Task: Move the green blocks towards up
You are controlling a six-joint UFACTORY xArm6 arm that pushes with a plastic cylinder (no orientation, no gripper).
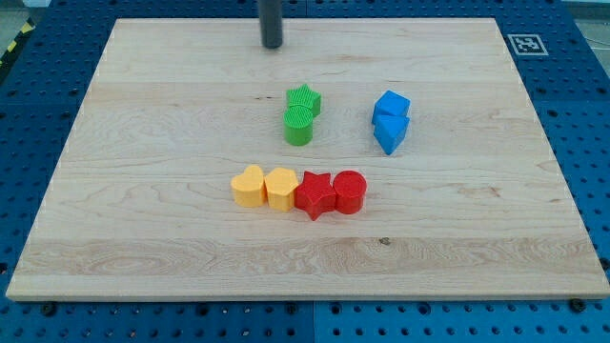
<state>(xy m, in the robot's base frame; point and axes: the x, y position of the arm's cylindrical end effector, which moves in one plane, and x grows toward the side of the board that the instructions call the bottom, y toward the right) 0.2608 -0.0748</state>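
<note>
A light wooden board (143,229) lies on a blue perforated table (581,124). A black-and-white square marker (525,44) is fixed at the board's corner at the view's top right.

My tip (274,45) is the lower end of a straight dark rod that enters from the view's top edge. The tool has no jaws and holds nothing. The tip stands near the board's top edge, slightly left of centre, well apart from every block. It touches no block.

The task's things stand near the board's centre. The green star block (305,98) is the upper of the pair. The green cylinder block (299,125) stands just below it, touching or nearly touching. Both lie below the tip and slightly toward the view's right of it.

To the right of the green pair, two blue blocks form a second pair. The upper blue block (392,104) is angular; the lower blue block (390,133) comes to a point at its lower end. Their exact shapes cannot be told.

Below the green pair, four blocks form a row, each touching its neighbour. From the view's left: a yellow heart-like block (248,186), a second yellow block (281,187), a red star block (315,194), a red cylinder block (350,191).
</note>
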